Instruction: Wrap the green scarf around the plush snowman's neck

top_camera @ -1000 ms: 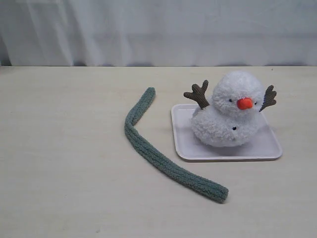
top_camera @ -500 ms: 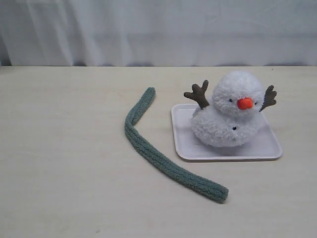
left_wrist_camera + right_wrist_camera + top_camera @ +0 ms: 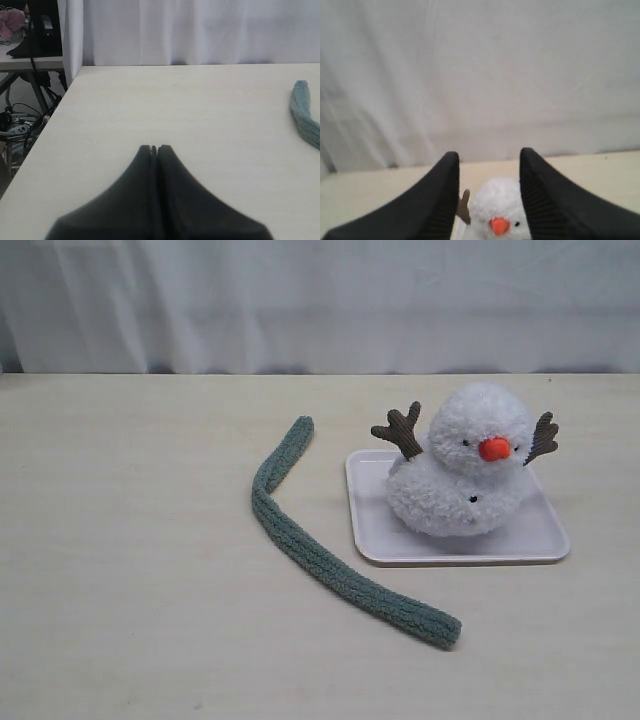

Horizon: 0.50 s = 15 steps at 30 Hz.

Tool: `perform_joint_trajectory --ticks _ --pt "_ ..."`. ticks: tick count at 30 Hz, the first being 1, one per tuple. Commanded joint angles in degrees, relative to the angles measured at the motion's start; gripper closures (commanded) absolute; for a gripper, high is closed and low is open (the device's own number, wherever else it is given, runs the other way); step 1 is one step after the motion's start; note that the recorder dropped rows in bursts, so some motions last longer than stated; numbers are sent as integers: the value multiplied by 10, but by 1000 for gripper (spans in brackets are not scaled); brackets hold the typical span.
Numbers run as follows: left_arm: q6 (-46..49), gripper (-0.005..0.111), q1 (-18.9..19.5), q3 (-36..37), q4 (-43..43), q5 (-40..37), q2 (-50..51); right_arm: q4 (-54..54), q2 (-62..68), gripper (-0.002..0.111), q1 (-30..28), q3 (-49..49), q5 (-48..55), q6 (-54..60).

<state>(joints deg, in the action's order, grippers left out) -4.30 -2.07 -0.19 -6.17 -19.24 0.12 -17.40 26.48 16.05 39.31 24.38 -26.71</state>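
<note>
The plush snowman [image 3: 462,465] sits upright on a white square tray [image 3: 540,538], orange nose facing front, brown twig arms raised. Its neck [image 3: 432,455] is bare. The green scarf [image 3: 320,558] lies flat on the table left of the tray, curving from near the tray's far corner to the front. Neither arm shows in the exterior view. My left gripper [image 3: 154,148] is shut on nothing above bare table, with one scarf end [image 3: 303,112] off to the side. My right gripper [image 3: 489,157] is open, and the snowman's head [image 3: 496,207] shows between its fingers, farther off.
A white curtain [image 3: 320,300] hangs behind the table's back edge. In the left wrist view the table's side edge drops off to a floor with cables [image 3: 17,125] and another table's legs.
</note>
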Motion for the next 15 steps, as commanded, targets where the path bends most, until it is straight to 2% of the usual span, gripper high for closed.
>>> perform_joint_trajectory --ticks 1,4,9,13,15 --pt "-1 107 1 2 4 7 -1 7 97 50 85 92 91 74" --pt "-1 107 1 2 4 7 -1 33 147 41 139 152 121 125" --pt "-1 107 1 2 4 7 -1 25 253 40 213 260 210 131" --pt "-1 107 1 2 4 7 -1 2 375 40 248 348 335 142" --pt "-1 107 1 2 4 7 -1 17 428 40 262 372 363 174"
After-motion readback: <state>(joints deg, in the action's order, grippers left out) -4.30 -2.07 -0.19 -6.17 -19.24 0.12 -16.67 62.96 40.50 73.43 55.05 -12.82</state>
